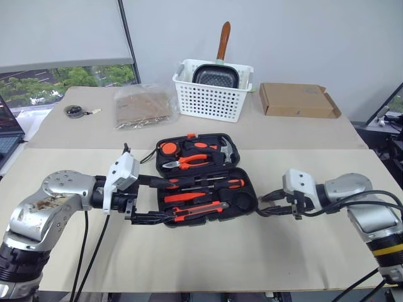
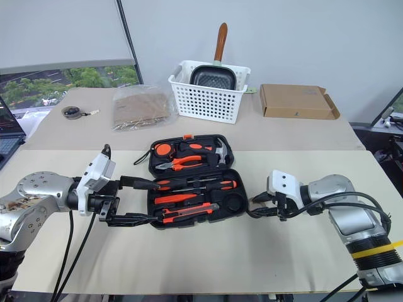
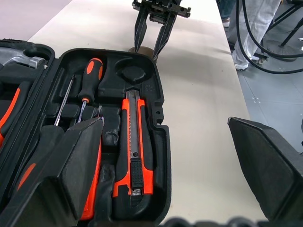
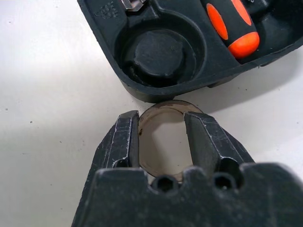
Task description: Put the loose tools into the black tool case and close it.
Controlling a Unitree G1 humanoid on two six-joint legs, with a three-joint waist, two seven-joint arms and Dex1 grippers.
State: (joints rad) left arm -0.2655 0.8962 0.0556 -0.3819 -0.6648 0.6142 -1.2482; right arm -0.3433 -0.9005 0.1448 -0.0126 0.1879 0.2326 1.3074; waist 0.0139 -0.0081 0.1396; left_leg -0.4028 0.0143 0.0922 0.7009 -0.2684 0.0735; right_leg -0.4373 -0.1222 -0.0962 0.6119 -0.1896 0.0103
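- The black tool case [image 1: 204, 173] lies open on the beige surface [image 1: 208, 258], its lid half on the far side and its tray half on the near side.
- In the tray half lie black-and-orange screwdrivers [image 1: 208, 184] and, along the near edge, an orange-black utility knife [image 1: 200, 211].
- In the lid half sit orange-handled pliers [image 1: 186, 162] and a hammer [image 1: 225, 150].
- The left tool [image 1: 151, 200] stands wide open at the case's left end, one finger over the tray, the other along the near rim, holding nothing.
- The right tool [image 4: 163, 137] sits just off the case's right end, beside the round recess [image 4: 156, 54]. Its fingers are part open, straddling a translucent brown ring, like a tape roll [image 4: 163, 111], that lies on the surface; no grip on it can be made out.
- Beyond the case stand a white slotted basket [image 1: 213, 94] holding a pan, and a cardboard box [image 1: 296, 100].
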